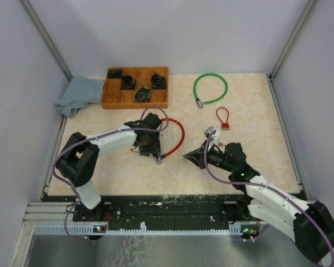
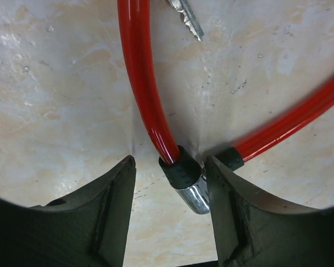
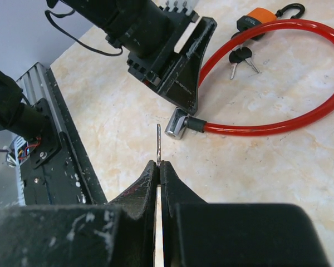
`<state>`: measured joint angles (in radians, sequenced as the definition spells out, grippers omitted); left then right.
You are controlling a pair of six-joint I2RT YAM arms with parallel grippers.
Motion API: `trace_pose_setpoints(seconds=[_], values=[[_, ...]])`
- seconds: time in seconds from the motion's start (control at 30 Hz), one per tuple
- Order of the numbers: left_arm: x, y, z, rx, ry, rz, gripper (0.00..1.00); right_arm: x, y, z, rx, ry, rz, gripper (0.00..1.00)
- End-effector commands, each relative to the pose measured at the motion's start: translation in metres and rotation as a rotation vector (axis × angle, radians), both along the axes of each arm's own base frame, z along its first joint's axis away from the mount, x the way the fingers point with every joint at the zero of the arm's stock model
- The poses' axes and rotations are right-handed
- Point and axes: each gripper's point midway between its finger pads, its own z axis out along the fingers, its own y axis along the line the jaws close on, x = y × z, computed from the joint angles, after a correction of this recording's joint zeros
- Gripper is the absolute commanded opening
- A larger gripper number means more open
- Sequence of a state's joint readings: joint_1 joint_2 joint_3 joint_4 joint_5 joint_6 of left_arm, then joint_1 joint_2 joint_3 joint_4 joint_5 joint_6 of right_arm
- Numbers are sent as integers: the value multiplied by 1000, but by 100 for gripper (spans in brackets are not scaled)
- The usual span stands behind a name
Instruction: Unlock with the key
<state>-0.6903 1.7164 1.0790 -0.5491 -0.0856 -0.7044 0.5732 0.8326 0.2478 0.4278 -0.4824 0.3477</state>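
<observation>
Count from the top view:
- Cable locks: three. These are a large red cable (image 1: 182, 133), a green cable (image 1: 210, 74) and a small red lock (image 1: 225, 126).
- Tray (image 1: 114, 100): one, wooden and divided into compartments. Four hold dark items too small to identify.
- Cloth (image 1: 78, 95): one, grey, touching the tray's left side.

All of these rest on the tabletop (image 1: 239, 161).

Left end effector (image 2: 170, 161): the fingers stand apart, astride the metal end (image 2: 192, 194) of the red cable. There is a clear gap on one side. On the other side the metal end lies just beside the finger; contact cannot be confirmed.

Right end effector (image 3: 160, 164): the fingers are together, clamped on the key (image 3: 158, 142). The blade is seen edge-on as a thin upright strip projecting past the fingertips. It is above the tabletop, pointing toward the cable's metal end but apart from it. The key's head is hidden between the fingers.

The right wrist view also shows an orange lock body (image 3: 255, 16) on the far part of the red loop. Spare keys (image 3: 236, 55) with black heads lie just beside it; two appear to be there, but the count is uncertain. In the top view the left arm covers this lock body.

The left wrist view cuts off most of the red loop. Only the tip of a key shows at its upper edge.
</observation>
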Motion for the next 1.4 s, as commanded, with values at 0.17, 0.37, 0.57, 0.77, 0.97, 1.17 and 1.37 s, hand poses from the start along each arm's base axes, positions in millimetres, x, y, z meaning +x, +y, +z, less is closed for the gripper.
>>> trace_pose_setpoints(seconds=[0.17,0.37,0.57,0.77,0.97,1.17,1.37], values=[[-8,-14,-11,0,72,9,55,7,-1,14,12,-59,-18,0],[-14,-19,-27,-18,108,15,35,6,1,17,23,-60,-8,0],[-11,-28,-10,-100,64,27,3,7,2,21,47,-47,-13,0],[0,-46,36,-269,-55,52,0,7,10,26,109,14,-13,0],[10,-54,64,-421,-128,142,0,-4,31,22,169,100,-7,0],[11,-55,63,-497,-115,207,0,-6,43,-4,220,260,-44,0],[9,-56,59,-569,-96,264,0,-9,49,-18,253,366,-46,0]])
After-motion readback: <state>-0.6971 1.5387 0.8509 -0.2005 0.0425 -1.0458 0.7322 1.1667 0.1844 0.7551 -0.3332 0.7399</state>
